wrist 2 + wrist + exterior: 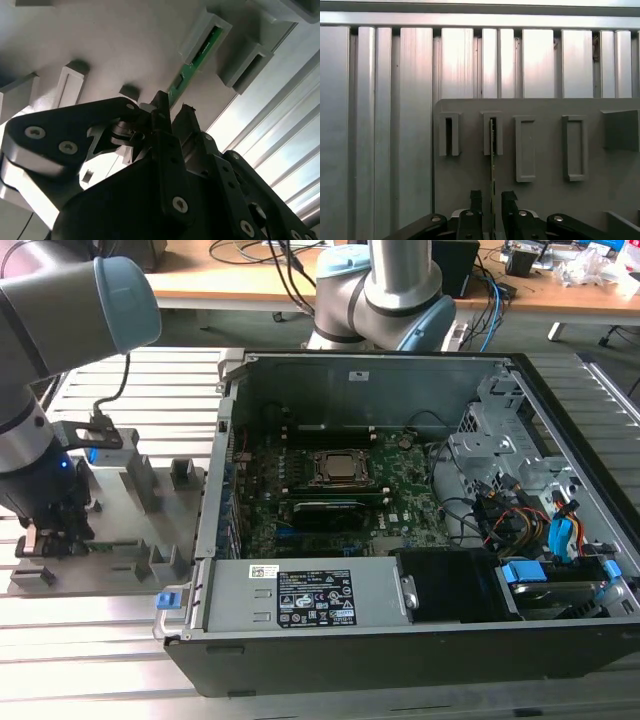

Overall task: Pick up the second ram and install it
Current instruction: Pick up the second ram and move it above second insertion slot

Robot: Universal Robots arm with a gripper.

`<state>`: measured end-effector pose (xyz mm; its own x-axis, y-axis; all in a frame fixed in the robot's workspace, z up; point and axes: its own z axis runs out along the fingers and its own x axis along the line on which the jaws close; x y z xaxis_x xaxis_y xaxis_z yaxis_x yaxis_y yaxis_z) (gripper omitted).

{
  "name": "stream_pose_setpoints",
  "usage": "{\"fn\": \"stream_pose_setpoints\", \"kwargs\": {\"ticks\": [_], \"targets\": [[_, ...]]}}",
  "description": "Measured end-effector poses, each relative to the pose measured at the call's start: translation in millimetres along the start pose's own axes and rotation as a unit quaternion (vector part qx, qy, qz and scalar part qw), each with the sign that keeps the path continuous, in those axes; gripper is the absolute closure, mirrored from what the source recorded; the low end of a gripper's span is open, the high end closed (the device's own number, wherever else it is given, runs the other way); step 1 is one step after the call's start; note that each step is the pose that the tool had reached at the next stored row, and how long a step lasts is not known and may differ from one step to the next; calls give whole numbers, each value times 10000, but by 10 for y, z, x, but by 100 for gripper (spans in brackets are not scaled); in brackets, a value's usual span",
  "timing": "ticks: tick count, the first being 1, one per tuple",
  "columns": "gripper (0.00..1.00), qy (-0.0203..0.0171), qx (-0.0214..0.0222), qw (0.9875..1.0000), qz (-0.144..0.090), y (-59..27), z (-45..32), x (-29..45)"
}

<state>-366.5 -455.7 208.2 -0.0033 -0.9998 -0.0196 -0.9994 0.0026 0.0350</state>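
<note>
The second ram point(493, 150) is a thin green stick standing on edge in a slot of the grey holder plate point(545, 200). In the second wrist view the ram point(192, 62) runs from a grey slot block down between my black fingers. My gripper point(492, 197) straddles the stick's near end, one fingertip on each side with a narrow gap, so it is open. In the exterior view my gripper point(48, 532) is low over the holder plate point(120, 530), at that view's left, outside the computer case.
The open computer case point(400, 640) lies to the exterior view's right of the plate, with the green motherboard point(400, 490), CPU socket point(340, 468) and black memory slots point(330, 435) inside. Cables and drive bays point(540, 530) fill its right end. Ribbed metal tabletop point(395, 100) surrounds the plate.
</note>
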Motion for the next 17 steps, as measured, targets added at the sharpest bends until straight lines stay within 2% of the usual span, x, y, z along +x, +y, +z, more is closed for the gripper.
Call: {"fn": "stream_pose_setpoints", "kwargs": {"ticks": [9, 15, 16, 17], "targets": [[70, -21, 1, 10000, 15, -30, 90, 1], [71, -21, 1, 10000, 32, -32, 101, 2], [86, -21, 1, 10000, 33, -32, 101, 2], [86, -21, 1, 10000, 35, -32, 101, 2]]}}
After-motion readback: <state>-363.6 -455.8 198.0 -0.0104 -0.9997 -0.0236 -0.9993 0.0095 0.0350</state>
